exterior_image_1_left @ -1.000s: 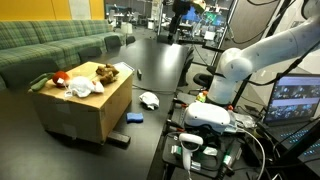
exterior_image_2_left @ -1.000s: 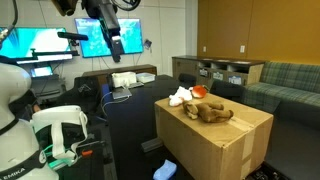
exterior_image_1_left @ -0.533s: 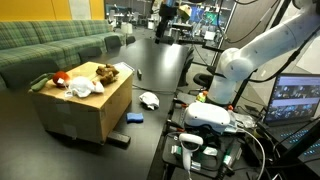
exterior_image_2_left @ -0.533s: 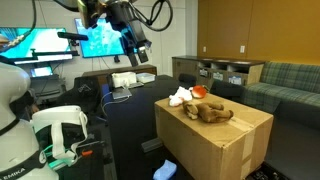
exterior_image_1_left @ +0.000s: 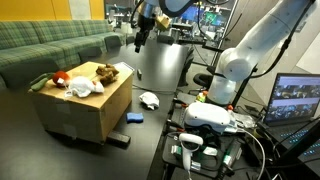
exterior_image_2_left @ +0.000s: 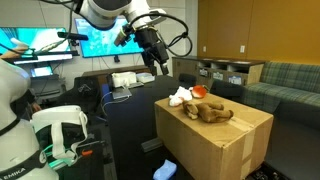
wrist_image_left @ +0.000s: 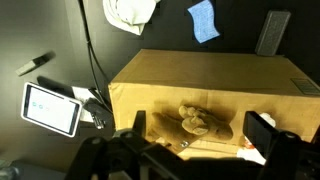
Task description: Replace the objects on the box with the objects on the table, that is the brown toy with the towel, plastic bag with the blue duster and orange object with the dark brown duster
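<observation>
A cardboard box (exterior_image_1_left: 85,110) carries a brown toy (exterior_image_1_left: 105,72), a white plastic bag (exterior_image_1_left: 84,87) and an orange object (exterior_image_1_left: 60,77); all three also show in an exterior view on the box (exterior_image_2_left: 225,135): toy (exterior_image_2_left: 208,112), bag (exterior_image_2_left: 179,96), orange object (exterior_image_2_left: 200,91). On the black table lie a white towel (exterior_image_1_left: 149,100), a blue duster (exterior_image_1_left: 134,118) and a dark brown duster (exterior_image_1_left: 119,139). My gripper (exterior_image_1_left: 139,40) hangs in the air well above and beside the box, open and empty. In the wrist view its open jaws (wrist_image_left: 200,130) frame the brown toy (wrist_image_left: 193,122) far below.
The wrist view also shows the towel (wrist_image_left: 130,12), blue duster (wrist_image_left: 203,20), dark duster (wrist_image_left: 272,32), a small screen device (wrist_image_left: 50,108) and a cable (wrist_image_left: 93,55) on the table. A green sofa (exterior_image_1_left: 50,45) stands behind the box. Robot base and monitors (exterior_image_1_left: 300,100) crowd one side.
The arm has swung over the table toward the box and come lower. The gripper stays open and empty. The objects have not moved.
</observation>
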